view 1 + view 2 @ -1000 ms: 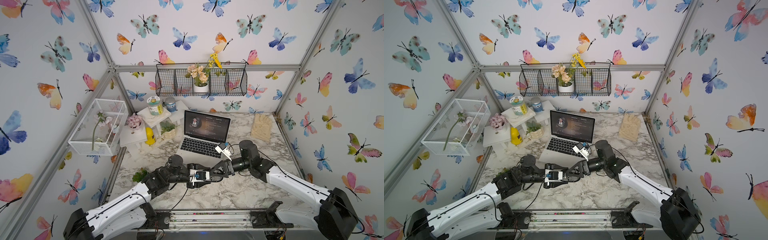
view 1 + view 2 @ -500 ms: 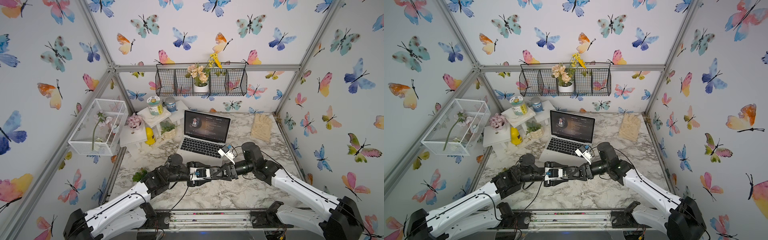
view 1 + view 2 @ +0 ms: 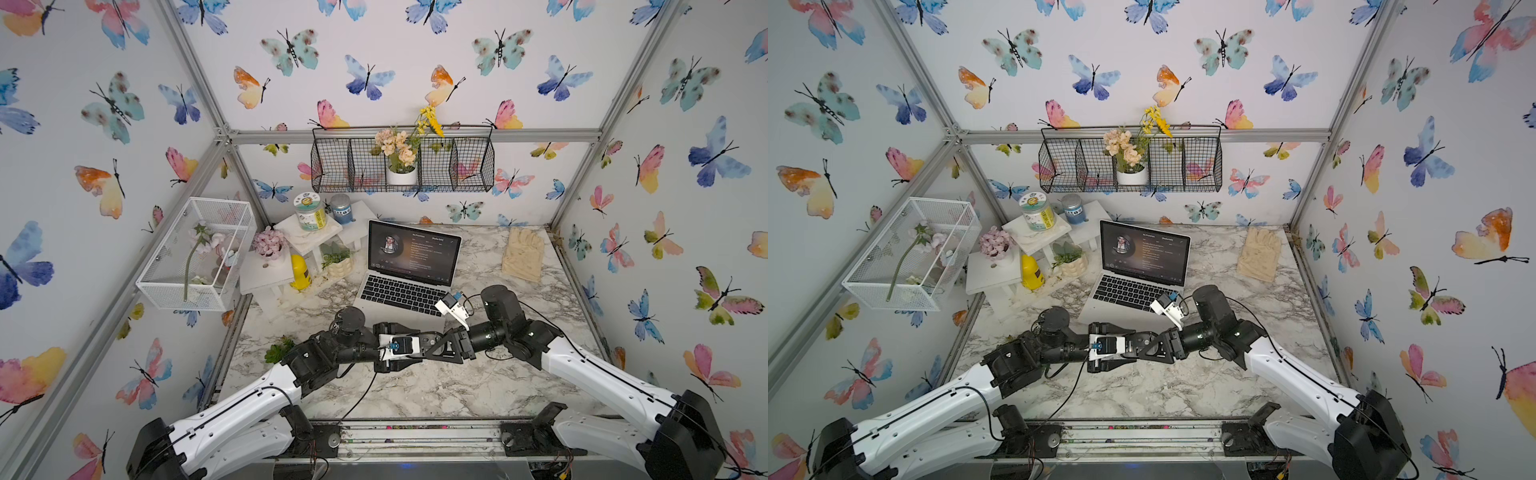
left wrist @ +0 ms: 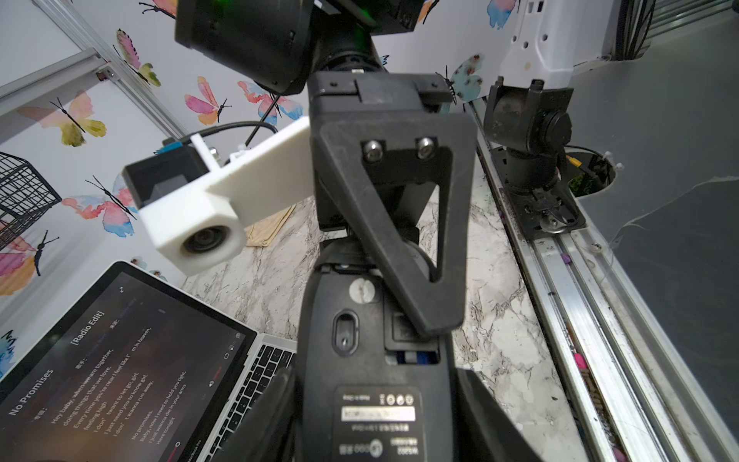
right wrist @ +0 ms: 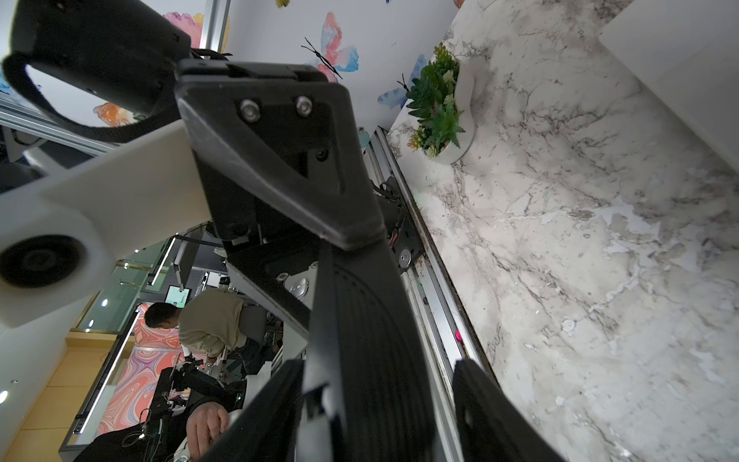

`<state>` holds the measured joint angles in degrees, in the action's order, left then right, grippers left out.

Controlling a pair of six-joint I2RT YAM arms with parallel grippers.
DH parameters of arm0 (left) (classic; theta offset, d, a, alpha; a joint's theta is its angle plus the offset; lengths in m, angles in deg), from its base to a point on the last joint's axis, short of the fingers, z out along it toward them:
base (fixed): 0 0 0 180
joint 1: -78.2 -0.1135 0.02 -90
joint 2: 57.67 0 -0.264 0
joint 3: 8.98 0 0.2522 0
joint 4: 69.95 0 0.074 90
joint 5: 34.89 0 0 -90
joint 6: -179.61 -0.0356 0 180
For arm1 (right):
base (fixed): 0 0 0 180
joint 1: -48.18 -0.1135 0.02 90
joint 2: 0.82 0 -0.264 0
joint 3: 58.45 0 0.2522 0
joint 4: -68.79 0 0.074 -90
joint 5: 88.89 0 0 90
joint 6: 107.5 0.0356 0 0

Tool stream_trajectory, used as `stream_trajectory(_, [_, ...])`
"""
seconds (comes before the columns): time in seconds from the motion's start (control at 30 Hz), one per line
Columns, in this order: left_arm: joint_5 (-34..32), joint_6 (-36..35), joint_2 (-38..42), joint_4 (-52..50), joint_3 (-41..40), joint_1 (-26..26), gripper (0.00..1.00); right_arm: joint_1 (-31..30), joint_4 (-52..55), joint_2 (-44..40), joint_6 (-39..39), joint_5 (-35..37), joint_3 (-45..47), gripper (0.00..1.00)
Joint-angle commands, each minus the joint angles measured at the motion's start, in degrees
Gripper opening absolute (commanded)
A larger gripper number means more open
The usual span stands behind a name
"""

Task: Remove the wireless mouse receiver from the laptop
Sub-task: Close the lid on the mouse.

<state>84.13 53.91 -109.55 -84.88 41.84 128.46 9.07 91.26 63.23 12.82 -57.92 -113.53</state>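
Butterfly-papered walls close in a marbled desk (image 3: 415, 386), and above its near half the two arms meet nose to nose. Left gripper (image 4: 376, 372) is clamped on a black mouse (image 4: 344, 312). It holds the mouse clear of the desk, with the labelled underside turned to the left wrist camera and a small open recess showing in that underside.

Right gripper (image 5: 378, 364) straddles the far end of the same mouse with its jaws apart. One finger (image 4: 408, 288) lies across the underside with its tip at the recess. The other stands off the mouse's back with a visible gap, as the right wrist view shows, so this gripper has hold of nothing.

The receiver is too small to pick out in any view. I cannot tell whether it sits in the recess or in the laptop's side.

Just behind the grippers the laptop (image 3: 401, 293) stands open on the desk, its dark screen showing a music player. Beyond it to the right lies a pair of pale gloves (image 3: 523, 253), and to its left stands a yellow bottle (image 3: 300, 272). A small potted succulent (image 3: 280, 349) sits beside the left arm. A wire basket (image 3: 473, 166) hangs on the back wall.
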Motion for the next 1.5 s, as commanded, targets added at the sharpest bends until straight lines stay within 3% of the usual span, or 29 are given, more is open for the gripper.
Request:
stream_trajectory(0.0, [-0.8, -0.25, 0.99, -0.54, 0.58, 0.08, 0.0, -0.1, 2.01, -1.12, -1.31, 1.54, -1.66, 0.64])
stream_trajectory(0.57, [-3.26, -0.77, 1.03, -0.77, 0.2, 0.1, 0.0, 0.96, 3.85, -2.86, -1.76, 1.46, -2.55, 0.64])
stream_trajectory(1.03, [-0.16, -0.99, 0.02, -1.71, 0.84, 0.1, 0.0, 1.23, 0.82, -0.03, -0.03, 1.54, -3.06, 0.35])
stream_trajectory(1.23, [1.3, -1.07, 0.29, -2.28, 1.45, 0.52, 0.0, 1.23, -1.0, 1.84, 1.8, 1.4, -2.92, 0.32])
stream_trajectory(1.47, [1.42, 0.52, 1.41, -2.31, 2.27, 0.63, 0.0, 1.23, 1.82, 2.65, 1.4, 6.01, -4.72, 0.31])
